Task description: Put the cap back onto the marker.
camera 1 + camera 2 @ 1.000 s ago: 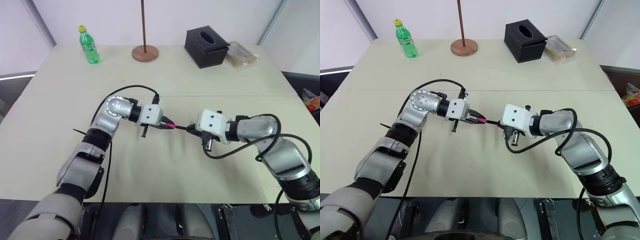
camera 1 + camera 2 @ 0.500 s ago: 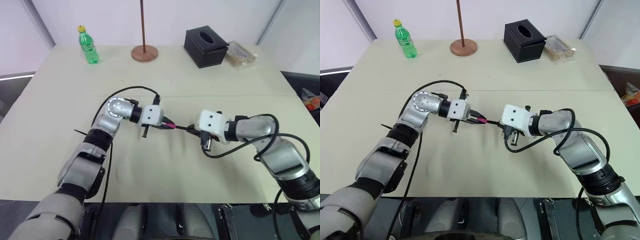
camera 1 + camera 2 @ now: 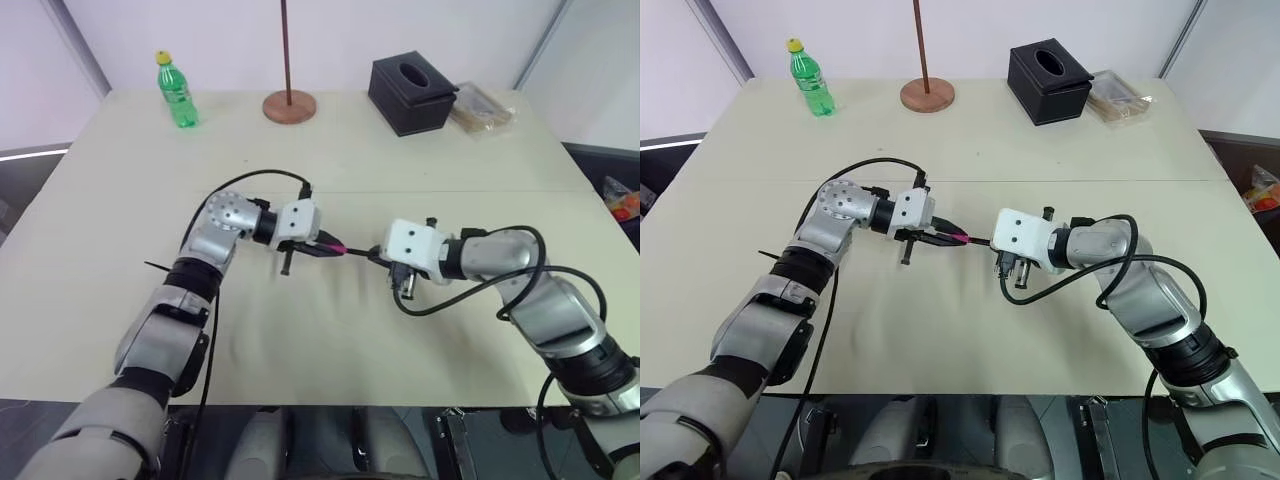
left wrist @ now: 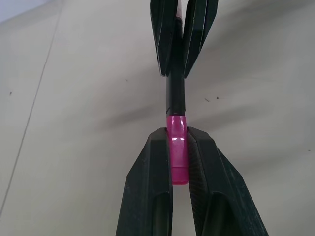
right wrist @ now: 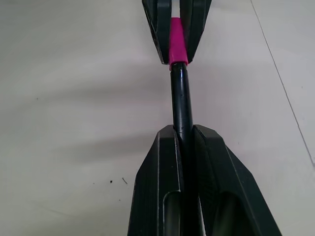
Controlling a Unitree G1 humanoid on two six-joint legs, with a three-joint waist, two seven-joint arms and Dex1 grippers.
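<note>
Over the middle of the table my two grippers face each other tip to tip. The left gripper (image 3: 333, 248) is shut on the bright pink cap (image 4: 176, 147), which shows between its black fingers (image 4: 150, 191). The right gripper (image 3: 378, 253) is shut on the thin dark marker (image 5: 181, 105). The marker's front end sits in the mouth of the cap (image 5: 176, 44), so the two join in one straight line between the grippers (image 3: 970, 241). Both are held a little above the tabletop.
A green bottle (image 3: 177, 90) stands at the far left of the beige table (image 3: 320, 330). A round wooden stand base (image 3: 289, 104) with a pole, a black tissue box (image 3: 412, 94) and a clear packet (image 3: 482, 108) line the far edge.
The two grippers have drawn a little closer together and the right one shifted slightly left. The dark stretch of marker between cap and right gripper looks shorter.
</note>
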